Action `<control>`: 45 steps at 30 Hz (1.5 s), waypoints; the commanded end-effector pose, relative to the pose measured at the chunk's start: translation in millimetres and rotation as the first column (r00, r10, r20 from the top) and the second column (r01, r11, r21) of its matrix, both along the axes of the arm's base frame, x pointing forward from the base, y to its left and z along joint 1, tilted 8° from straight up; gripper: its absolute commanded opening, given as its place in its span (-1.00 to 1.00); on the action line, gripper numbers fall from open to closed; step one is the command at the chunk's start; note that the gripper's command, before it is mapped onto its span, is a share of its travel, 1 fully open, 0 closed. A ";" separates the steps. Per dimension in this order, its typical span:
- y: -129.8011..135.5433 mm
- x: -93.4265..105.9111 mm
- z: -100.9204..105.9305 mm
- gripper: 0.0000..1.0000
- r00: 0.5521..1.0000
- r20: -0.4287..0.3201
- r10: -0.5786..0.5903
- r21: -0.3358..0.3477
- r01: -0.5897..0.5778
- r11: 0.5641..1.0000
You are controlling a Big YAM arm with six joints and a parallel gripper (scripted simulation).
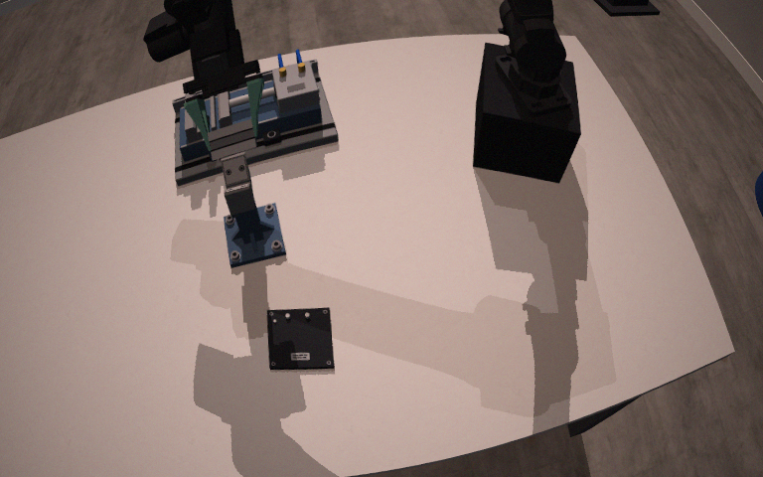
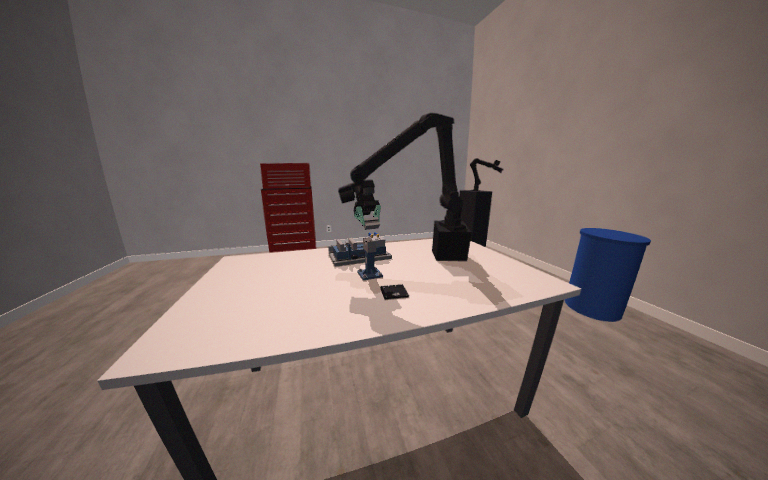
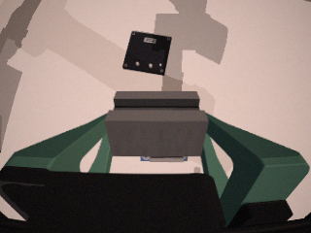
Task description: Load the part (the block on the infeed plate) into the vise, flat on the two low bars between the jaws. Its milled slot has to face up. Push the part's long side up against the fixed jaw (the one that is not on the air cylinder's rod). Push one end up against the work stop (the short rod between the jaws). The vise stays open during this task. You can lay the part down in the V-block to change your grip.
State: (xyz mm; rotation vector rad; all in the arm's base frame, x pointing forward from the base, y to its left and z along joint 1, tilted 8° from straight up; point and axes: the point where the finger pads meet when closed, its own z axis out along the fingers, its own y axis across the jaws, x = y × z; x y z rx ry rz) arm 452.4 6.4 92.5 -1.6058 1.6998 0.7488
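Workshop: red tool chest (image 2: 287, 206), vise (image 1: 255, 120) w/ air cyl. on table (image 2: 254, 316).

Matt grey part (image 3: 155, 134); matt table (image 1: 450, 236)

White table (image 1: 427, 236), vise (image 1: 315, 120), V-block (image 1: 255, 236) (bolted, apparently), infeed plate (image 1: 301, 339)

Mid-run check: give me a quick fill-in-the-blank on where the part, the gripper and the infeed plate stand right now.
1. The gripper is shut on the ____.
2. In the top view the gripper hangs over the ____.
3. The infeed plate now carries no ____.
4. The V-block stands between the vise and the ____ plate.

Missing words: part; vise; part; infeed
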 end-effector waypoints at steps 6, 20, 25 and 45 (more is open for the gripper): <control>-14.9 24.7 24.5 -1.00 0.998 0.068 -0.016 -0.009 0.017 1.000; -15.0 25.2 22.9 -1.00 0.998 0.068 -0.017 -0.009 0.017 1.000; -15.1 25.8 20.9 -1.00 0.998 0.068 -0.017 -0.009 0.018 1.000; -13.1 28.7 10.1 -1.00 0.998 0.065 -0.021 -0.010 0.022 1.000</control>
